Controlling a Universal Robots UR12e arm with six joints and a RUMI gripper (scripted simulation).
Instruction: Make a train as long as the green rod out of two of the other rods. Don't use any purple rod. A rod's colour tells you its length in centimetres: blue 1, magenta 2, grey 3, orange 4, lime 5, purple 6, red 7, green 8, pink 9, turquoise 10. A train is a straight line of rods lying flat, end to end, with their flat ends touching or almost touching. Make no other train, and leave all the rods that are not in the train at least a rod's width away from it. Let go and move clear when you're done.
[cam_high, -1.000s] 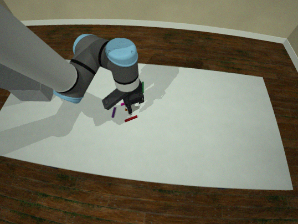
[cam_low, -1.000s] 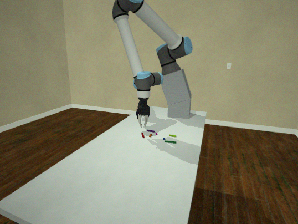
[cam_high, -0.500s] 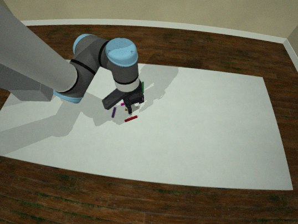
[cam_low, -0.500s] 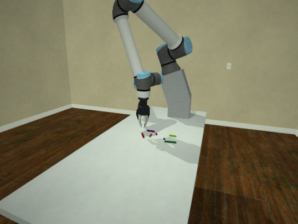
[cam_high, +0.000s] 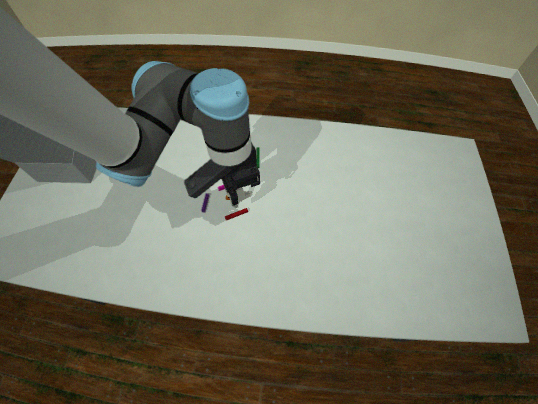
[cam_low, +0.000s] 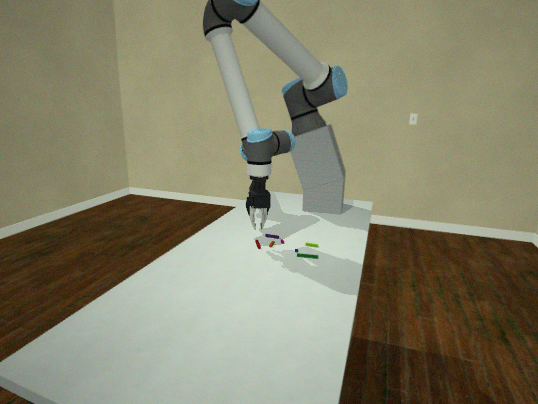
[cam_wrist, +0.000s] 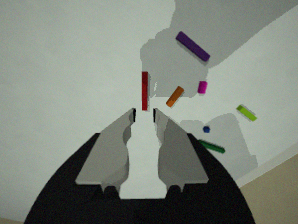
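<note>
My gripper (cam_low: 258, 228) (cam_wrist: 144, 109) is open by a narrow gap, empty, above the table. In the wrist view its fingertips stand just below the near end of the red rod (cam_high: 236, 214) (cam_low: 258, 244) (cam_wrist: 145, 91). The orange rod (cam_high: 228, 198) (cam_low: 272, 244) (cam_wrist: 175, 96) lies slanted beside the red one, not touching it. The green rod (cam_high: 258, 157) (cam_low: 307, 256) (cam_wrist: 215, 147) is partly hidden by the gripper in the wrist view. The small blue rod (cam_low: 296, 250) (cam_wrist: 206, 129) lies near it. The magenta rod (cam_high: 221, 188) (cam_low: 282, 241) (cam_wrist: 202, 87) lies near the orange one.
The purple rod (cam_high: 205, 203) (cam_low: 272, 236) (cam_wrist: 192, 46) lies beyond the magenta one in the wrist view. The lime rod (cam_low: 312, 245) (cam_wrist: 246, 112) lies apart at the right; the arm hides it in the top view. All lie on the white table (cam_high: 375, 225) (cam_low: 200, 310).
</note>
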